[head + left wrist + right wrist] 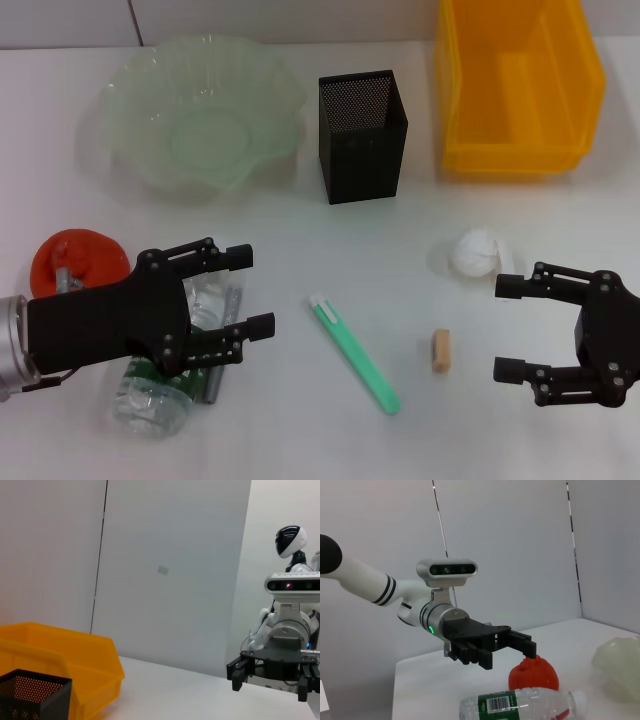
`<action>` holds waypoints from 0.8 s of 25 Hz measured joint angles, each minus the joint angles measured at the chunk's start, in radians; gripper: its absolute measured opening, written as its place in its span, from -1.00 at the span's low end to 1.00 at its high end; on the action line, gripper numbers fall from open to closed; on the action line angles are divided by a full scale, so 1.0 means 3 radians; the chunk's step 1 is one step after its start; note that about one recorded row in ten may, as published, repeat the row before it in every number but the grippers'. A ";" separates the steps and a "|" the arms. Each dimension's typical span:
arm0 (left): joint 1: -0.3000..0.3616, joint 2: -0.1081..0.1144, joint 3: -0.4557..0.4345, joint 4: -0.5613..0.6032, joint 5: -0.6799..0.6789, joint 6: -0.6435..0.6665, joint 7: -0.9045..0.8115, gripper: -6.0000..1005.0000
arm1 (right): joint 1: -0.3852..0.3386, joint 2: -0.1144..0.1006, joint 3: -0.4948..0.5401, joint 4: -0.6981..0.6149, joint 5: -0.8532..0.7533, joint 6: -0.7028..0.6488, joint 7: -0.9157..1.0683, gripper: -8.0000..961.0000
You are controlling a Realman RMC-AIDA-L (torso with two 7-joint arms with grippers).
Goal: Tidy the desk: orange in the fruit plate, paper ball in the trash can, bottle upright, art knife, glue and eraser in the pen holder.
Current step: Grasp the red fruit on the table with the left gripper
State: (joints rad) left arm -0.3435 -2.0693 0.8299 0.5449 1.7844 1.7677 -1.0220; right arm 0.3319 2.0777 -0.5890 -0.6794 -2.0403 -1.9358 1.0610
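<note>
My left gripper [256, 292] is open, hovering over the clear bottle [150, 402], which lies on its side at the front left. The orange [78, 262] sits just left of it. A dark grey stick [213, 380], perhaps the glue, lies against the bottle, partly hidden. The green art knife [355, 353] and the tan eraser [441, 351] lie at the front middle. My right gripper [504, 329] is open, right of the eraser and just below the paper ball [475, 252]. The right wrist view shows the left gripper [507, 647], orange [534, 672] and bottle [520, 705].
The pale-green fruit plate [135, 160] stands at the back left, the black mesh pen holder [362, 135] at the back middle and the yellow trash can [517, 150] at the back right. The left wrist view shows the can [75, 665], the holder [32, 697] and my right gripper [272, 675].
</note>
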 joint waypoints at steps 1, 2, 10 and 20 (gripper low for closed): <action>0.0000 0.0000 -0.0001 0.0000 0.0000 0.0001 0.0000 0.53 | 0.0000 0.0001 0.0000 0.0001 0.0000 0.0002 0.0000 0.75; 0.0000 0.0000 -0.0003 -0.0001 -0.0001 0.0001 -0.0001 0.52 | 0.0002 0.0002 0.0000 0.0004 0.0000 0.0003 -0.0001 0.75; -0.0006 -0.0005 -0.0012 -0.0001 -0.0005 0.0016 0.0009 0.46 | 0.0027 0.0003 0.0000 0.0015 0.0000 0.0022 -0.0003 0.75; 0.0277 0.0003 -0.0919 -0.0350 -0.0421 -0.0285 0.0556 0.39 | -0.0019 0.0003 0.0031 0.0016 0.0009 0.0052 -0.0004 0.75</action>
State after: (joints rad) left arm -0.2605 -2.0686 0.5544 0.4401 1.6581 1.6821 -0.8552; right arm 0.3262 2.0785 -0.5798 -0.6746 -2.0376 -1.9202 1.0599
